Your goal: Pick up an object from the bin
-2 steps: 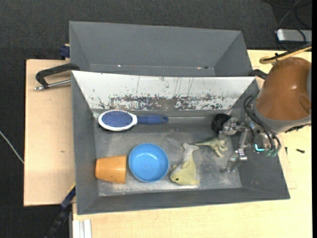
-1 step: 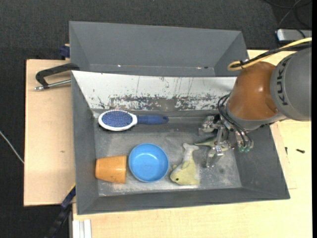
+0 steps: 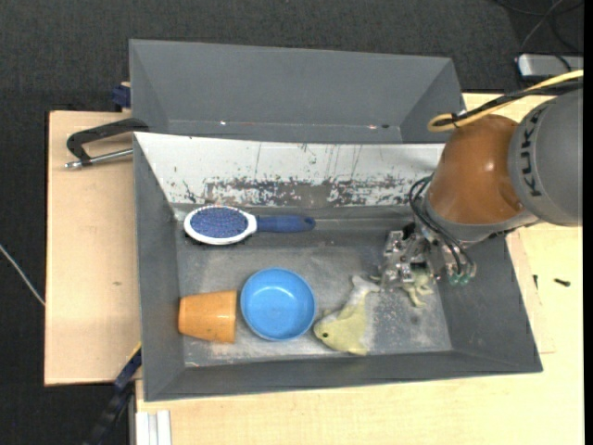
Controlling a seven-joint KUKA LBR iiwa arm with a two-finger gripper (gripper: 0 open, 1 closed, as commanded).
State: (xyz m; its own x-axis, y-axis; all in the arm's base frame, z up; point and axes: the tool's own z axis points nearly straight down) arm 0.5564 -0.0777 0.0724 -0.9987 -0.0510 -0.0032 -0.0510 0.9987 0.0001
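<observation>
**A:** Where is the gripper (image 3: 408, 265)?

**B:** Low inside the bin (image 3: 153, 248), at about 3 o'clock from the middle of the floor. It hangs under the orange cover (image 3: 473, 179) of the arm (image 3: 556, 156), which comes in from the right.

**A:** Is it parted or closed?

**B:** I cannot tell, because the cables and metal parts there run together. I see nothing held in it.

**A:** Which thing lies nearest to it?

**B:** A pale yellow soft thing (image 3: 345, 330), limp and crumpled, at about 5 o'clock on the floor near the front wall. From the gripper it sits toward 7 o'clock. Its thin upper end stretches up close to the gripper, but I cannot tell whether they touch.

**A:** And the rest?

**B:** A blue bowl (image 3: 276, 304) stands upright at 7 o'clock, just beside the yellow thing. An orange cup (image 3: 208, 316) lies on its side at 8 o'clock with its mouth against the bowl. A brush (image 3: 222, 224) with a white-rimmed blue head and a blue handle lies at 10 o'clock along the back wall, well apart from the gripper.
</observation>
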